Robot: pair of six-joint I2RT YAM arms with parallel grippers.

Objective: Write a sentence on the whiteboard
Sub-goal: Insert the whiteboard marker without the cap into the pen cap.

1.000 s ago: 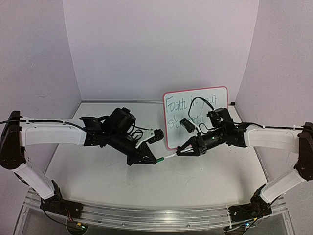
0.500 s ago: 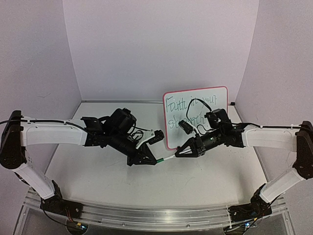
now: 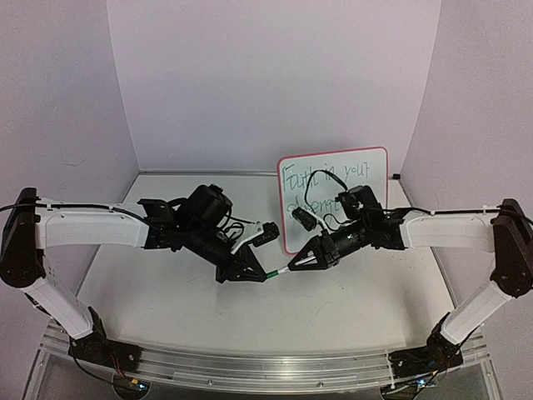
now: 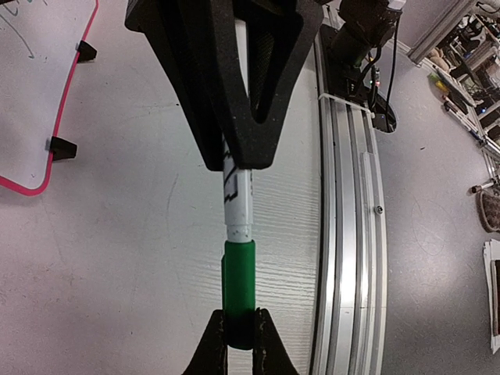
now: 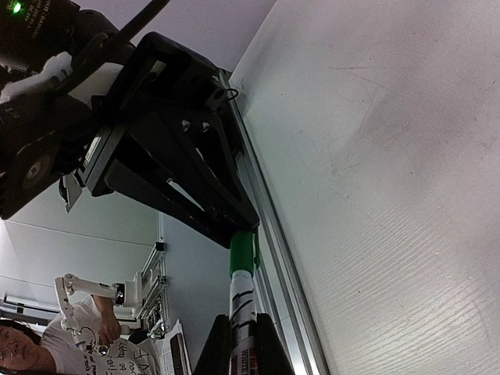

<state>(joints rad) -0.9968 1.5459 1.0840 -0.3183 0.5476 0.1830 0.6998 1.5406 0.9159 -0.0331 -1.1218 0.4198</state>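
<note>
The whiteboard [image 3: 371, 187] stands upright at the back right, white with a red-pink rim. The sentence [image 3: 358, 169] is in thin green lettering, partly hidden behind the right arm. A white marker [image 3: 284, 269] with a green cap [image 3: 271, 272] spans between both grippers above the table. My left gripper [image 3: 265, 272] is shut on the green cap [image 4: 238, 281]. My right gripper [image 3: 292, 266] is shut on the marker's white body [image 5: 244, 305]. In the left wrist view the cap sits on the marker's end [image 4: 238, 199], and the board's rim [image 4: 31, 190] shows at the left.
An aluminium rail [image 3: 266, 367] runs along the table's near edge, also in the left wrist view [image 4: 344, 234]. Lilac walls close the back and both sides. A small black object [image 3: 396, 177] lies by the board's far right corner. Black cables loop over the right wrist.
My right gripper has moved left and slightly down toward the left gripper, so less white marker shows between them. The left arm has stayed still.
</note>
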